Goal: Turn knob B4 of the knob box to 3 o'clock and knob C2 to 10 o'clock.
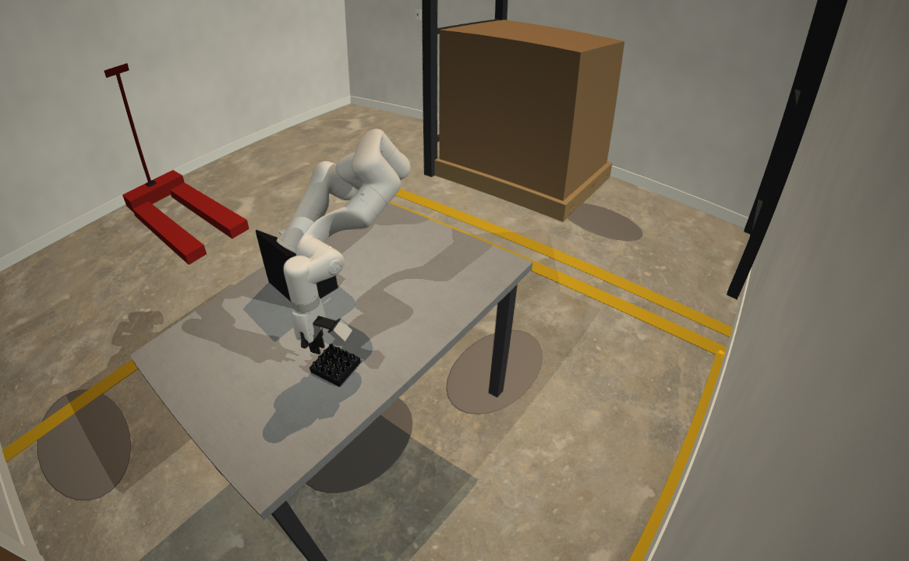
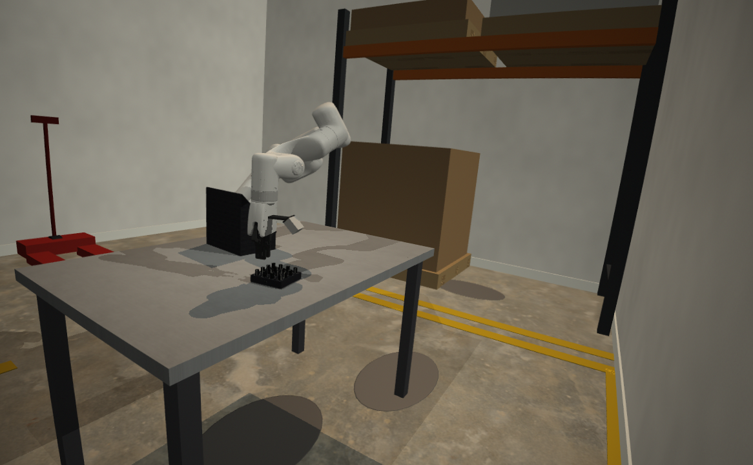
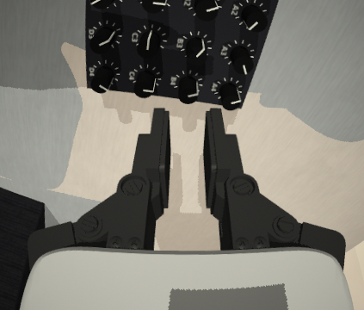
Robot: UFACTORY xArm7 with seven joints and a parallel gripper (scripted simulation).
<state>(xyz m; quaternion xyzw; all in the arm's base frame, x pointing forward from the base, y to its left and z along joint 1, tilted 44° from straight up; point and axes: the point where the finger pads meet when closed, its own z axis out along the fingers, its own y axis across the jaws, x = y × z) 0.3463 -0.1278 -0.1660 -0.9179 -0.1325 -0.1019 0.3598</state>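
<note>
The black knob box point(image 1: 337, 365) point(image 2: 276, 276) point(image 3: 173, 23) stands on the grey table point(image 1: 221, 404) point(image 2: 136, 312). In the wrist view it fills the top of the picture, with the knobs numbered 4 along its near edge. Knob B4 point(image 3: 188, 86) is second from the right in that near line. My gripper point(image 1: 313, 343) point(image 2: 261, 254) point(image 3: 187, 130) hangs above the table just off the box's near edge and higher than the knobs. Its fingers stand a narrow gap apart with nothing between them.
A black upright block point(image 1: 269, 258) point(image 2: 226, 222) point(image 3: 4, 224) stands on the table close behind the arm. A red pallet jack point(image 1: 178, 216), a large brown crate point(image 1: 521, 111) and black rack posts point(image 1: 429, 90) stand on the floor away from the table.
</note>
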